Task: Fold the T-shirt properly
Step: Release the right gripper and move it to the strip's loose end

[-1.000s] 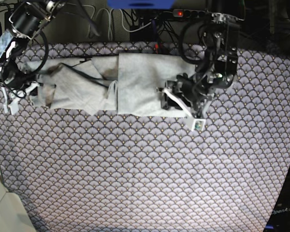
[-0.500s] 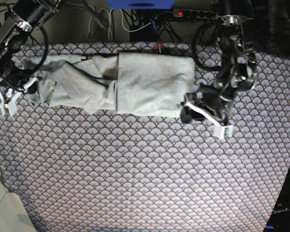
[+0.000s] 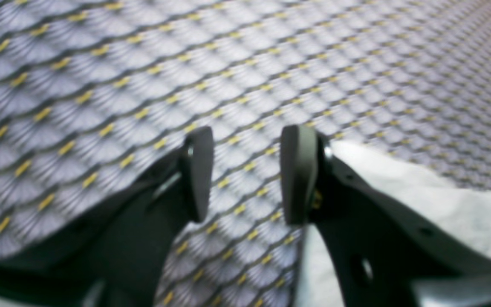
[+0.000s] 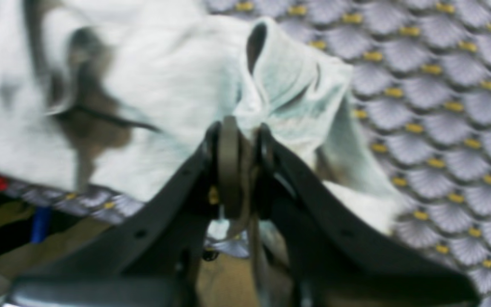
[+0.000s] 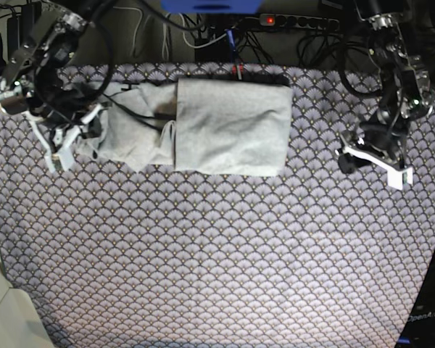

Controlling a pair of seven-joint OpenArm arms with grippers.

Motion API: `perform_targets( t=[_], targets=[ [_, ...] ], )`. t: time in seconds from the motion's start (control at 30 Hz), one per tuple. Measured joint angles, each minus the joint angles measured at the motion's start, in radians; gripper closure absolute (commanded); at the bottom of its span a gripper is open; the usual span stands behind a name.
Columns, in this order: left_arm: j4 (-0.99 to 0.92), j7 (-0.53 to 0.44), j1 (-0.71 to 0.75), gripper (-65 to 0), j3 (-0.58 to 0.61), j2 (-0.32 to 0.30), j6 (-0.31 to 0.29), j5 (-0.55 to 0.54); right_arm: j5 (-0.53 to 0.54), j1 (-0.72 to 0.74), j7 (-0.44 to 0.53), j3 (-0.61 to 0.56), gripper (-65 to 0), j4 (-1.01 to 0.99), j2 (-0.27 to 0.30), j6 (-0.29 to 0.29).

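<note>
The tablecloth (image 5: 217, 254) carries the T-shirt (image 5: 232, 127) along its far edge, already folded over on one side and bunched at the other. The fabric looks soft, light and limp — it will sag and drag, so hems and corners are the best holds. The right gripper (image 4: 243, 166) is pinched on a gathered edge; the left gripper (image 3: 245, 175) hangs parted and empty, well apart.
</note>
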Motion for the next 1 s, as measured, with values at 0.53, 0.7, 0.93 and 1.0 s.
perform_targets(
  t=[0.53, 0.7, 0.93, 1.0],
  targets=[
    [-0.055, -0.002, 0.014, -25.1, -0.028, -0.010, -0.002, 0.002, 0.296, -0.020, -0.003, -0.188, 0.0, 0.026, -0.013, 0.000],
    [-0.064, -0.002, 0.015, -25.1, -0.029, -0.023, -0.001, 0.003, 0.299, -0.030, -0.006, -0.239, 0.0, 0.026, -0.060, 0.000],
    [-0.064, -0.001, 0.015, -25.1, -0.029, -0.035, -0.001, 0.002, 0.290, -0.040, -0.007, -0.315, 0.0, 0.024, -0.081, 0.000],
    [-0.064, -0.002, 0.014, -25.1, -0.029, -0.037, -0.001, 0.002, 0.288, -0.041, -0.001, -0.348, 0.0, 0.022, -0.077, 0.000]
  ],
)
